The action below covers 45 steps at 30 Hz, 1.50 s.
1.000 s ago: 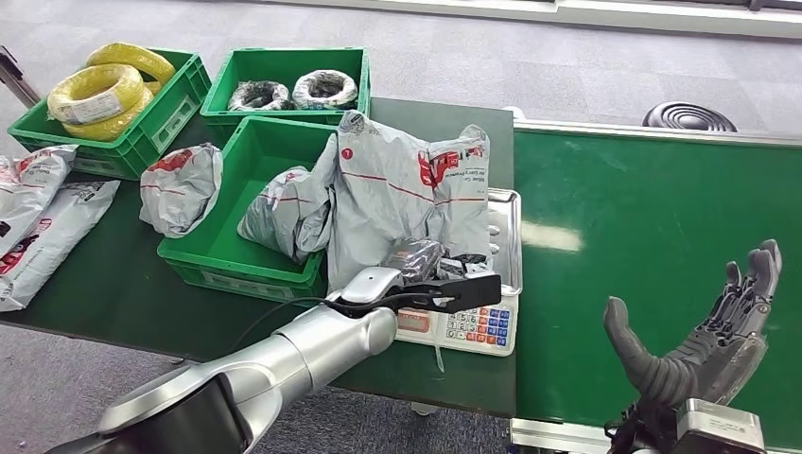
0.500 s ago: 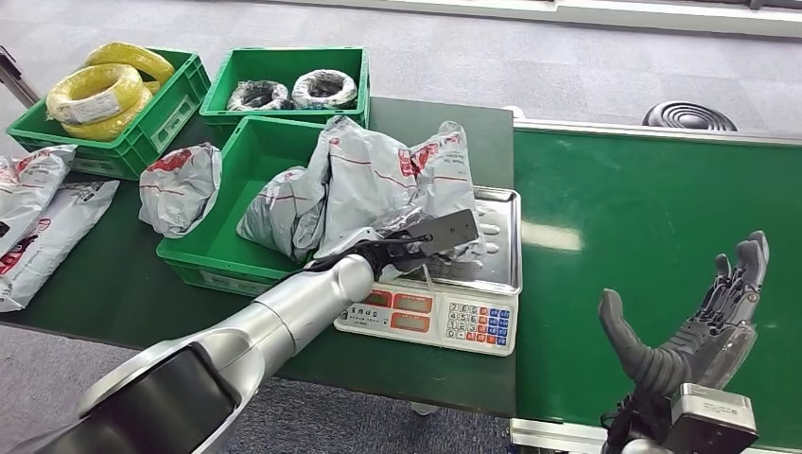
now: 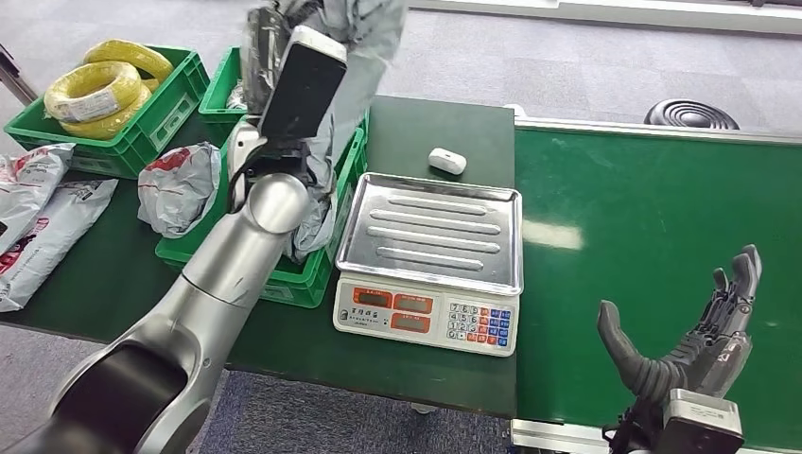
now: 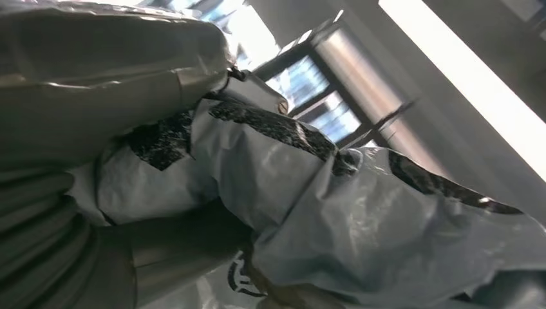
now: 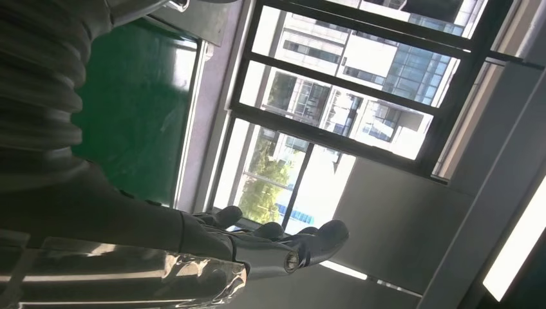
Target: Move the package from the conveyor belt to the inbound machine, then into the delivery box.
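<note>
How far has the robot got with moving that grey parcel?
The weighing looks done: the scale's steel tray sits bare. The left hand holds the grey package raised high above the green crate, where another grey bag already lies. The package has not yet been let go into a crate. The right hand hovers open over the green conveyor belt, holding nothing.

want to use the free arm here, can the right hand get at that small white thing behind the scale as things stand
Probably not easily. The right hand is open and free, but low over the conveyor belt; the small white object lies beyond the scale, so it would reach across that.
</note>
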Motion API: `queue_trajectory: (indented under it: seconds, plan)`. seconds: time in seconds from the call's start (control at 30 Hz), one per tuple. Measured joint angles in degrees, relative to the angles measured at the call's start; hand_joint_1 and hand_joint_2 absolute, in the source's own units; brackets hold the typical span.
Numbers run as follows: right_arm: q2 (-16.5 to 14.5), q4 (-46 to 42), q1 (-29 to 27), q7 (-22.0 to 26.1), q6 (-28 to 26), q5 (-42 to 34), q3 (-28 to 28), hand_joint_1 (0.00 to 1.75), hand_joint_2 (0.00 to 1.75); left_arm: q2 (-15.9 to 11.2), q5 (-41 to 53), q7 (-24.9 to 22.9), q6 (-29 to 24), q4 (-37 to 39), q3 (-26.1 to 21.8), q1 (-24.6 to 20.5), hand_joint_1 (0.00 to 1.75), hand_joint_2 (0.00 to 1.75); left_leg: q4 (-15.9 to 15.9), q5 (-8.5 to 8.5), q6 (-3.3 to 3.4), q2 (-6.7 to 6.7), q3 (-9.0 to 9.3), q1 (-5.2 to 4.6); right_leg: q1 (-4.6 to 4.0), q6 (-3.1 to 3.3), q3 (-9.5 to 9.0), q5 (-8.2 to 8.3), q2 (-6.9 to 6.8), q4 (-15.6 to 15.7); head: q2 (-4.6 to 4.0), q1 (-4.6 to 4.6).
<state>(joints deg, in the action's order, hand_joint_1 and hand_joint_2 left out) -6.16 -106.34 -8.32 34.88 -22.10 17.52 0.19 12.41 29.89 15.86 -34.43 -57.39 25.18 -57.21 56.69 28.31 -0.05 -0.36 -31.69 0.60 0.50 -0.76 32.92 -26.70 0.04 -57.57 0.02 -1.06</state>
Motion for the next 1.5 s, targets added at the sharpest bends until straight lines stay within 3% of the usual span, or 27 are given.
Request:
queue_trajectory:
  seconds: [0.27,0.4,0.47,0.57,0.6,0.73,0.8,0.93,1.0,1.13,1.37,1.5]
  plan:
    - [0.1,0.5,-0.9,-0.5,-1.9,-0.4,0.4,0.0,1.75,-1.2,12.3,2.3,-4.9,-13.2,-7.2,1.9,1.75,1.75,0.0,-0.01,0.0,0.0,0.02,-0.01,0.01,0.0,-0.05,0.0,-0.01,0.0,0.0,0.02]
    - [0.5,0.7,-2.0,-0.6,-3.5,-1.2,1.1,0.0,1.75,-3.6,14.9,-7.2,-1.6,-10.5,-11.9,-0.4,1.75,1.75,0.0,-0.02,-0.02,0.03,0.11,0.0,0.0,0.0,-0.05,0.0,0.01,0.0,0.0,0.01]
    - [0.8,0.8,-2.3,-0.8,-4.2,-1.6,1.4,0.0,1.75,-5.3,15.0,-13.1,4.2,-4.6,-13.6,-2.7,1.75,1.75,0.0,-0.07,-0.08,0.03,0.14,0.02,-0.02,0.01,-0.06,0.01,0.01,0.0,0.0,0.01]
    - [1.5,1.1,-2.3,-1.7,-4.3,-2.2,1.8,0.0,1.75,-7.1,12.4,-15.9,16.2,7.1,-15.3,-5.9,1.75,1.75,0.0,-0.15,-0.14,0.03,0.12,0.04,-0.05,0.04,-0.07,0.03,0.01,0.0,0.0,0.02]
    - [1.9,1.3,-2.1,-2.0,-3.9,-2.5,2.0,0.0,1.75,-7.5,10.6,-15.8,22.5,11.0,-15.7,-6.8,1.75,1.75,0.0,-0.15,-0.13,0.04,0.12,0.04,-0.04,0.05,-0.09,0.04,0.02,0.0,0.0,0.02]
    - [3.2,3.1,-1.1,-3.8,-1.1,-2.6,2.5,0.0,1.75,-9.2,6.2,-15.7,55.7,23.6,-17.1,-7.8,1.75,1.75,0.0,-0.16,-0.13,0.05,0.1,0.0,0.01,0.05,-0.07,0.09,0.09,-0.1,0.0,0.03]
    - [3.3,3.8,-0.7,-4.6,0.2,-1.8,2.5,0.0,1.75,-9.5,6.0,-16.0,61.1,27.4,-17.3,-7.2,1.75,1.75,0.0,-0.15,-0.13,0.05,0.04,0.0,0.01,0.05,-0.01,0.09,0.09,-0.1,0.0,0.03]
    - [3.3,4.8,0.0,-5.6,1.5,-0.8,2.5,0.0,1.75,-9.9,5.3,-15.9,56.8,32.2,-17.8,-6.9,1.74,1.75,0.0,-0.12,-0.13,0.05,0.01,0.01,0.0,0.05,0.05,0.08,0.11,-0.1,0.0,0.01]
    - [3.3,5.3,0.5,-5.9,2.0,-0.7,2.4,0.0,1.75,-10.2,5.2,-15.7,57.0,33.7,-17.9,-6.9,1.72,1.75,0.0,-0.12,-0.14,0.04,0.0,0.02,-0.02,0.05,0.06,0.07,0.1,-0.1,0.0,0.01]
    - [3.3,6.3,1.7,-6.7,3.0,-0.4,2.4,0.0,1.75,-11.2,5.5,-16.1,56.6,35.2,-18.0,-6.8,0.0,1.75,0.0,-0.14,-0.15,0.05,0.02,0.03,-0.03,0.06,0.04,0.08,0.1,-0.1,0.0,0.01]
    - [3.2,6.9,2.3,-7.8,3.3,0.4,2.4,0.0,1.75,-12.4,3.1,-14.8,49.3,35.4,-20.5,-6.4,0.0,1.75,0.0,-0.16,-0.16,0.04,0.02,0.03,-0.03,0.07,0.04,0.09,0.09,-0.1,0.0,0.02]
    - [2.7,7.0,2.3,-8.1,3.3,1.1,2.4,0.0,1.75,-12.6,-2.5,-9.0,41.4,33.5,-24.0,-5.1,0.0,1.75,0.0,-0.16,-0.16,0.05,0.0,0.03,-0.03,0.07,0.07,0.09,0.1,-0.1,0.0,0.02]
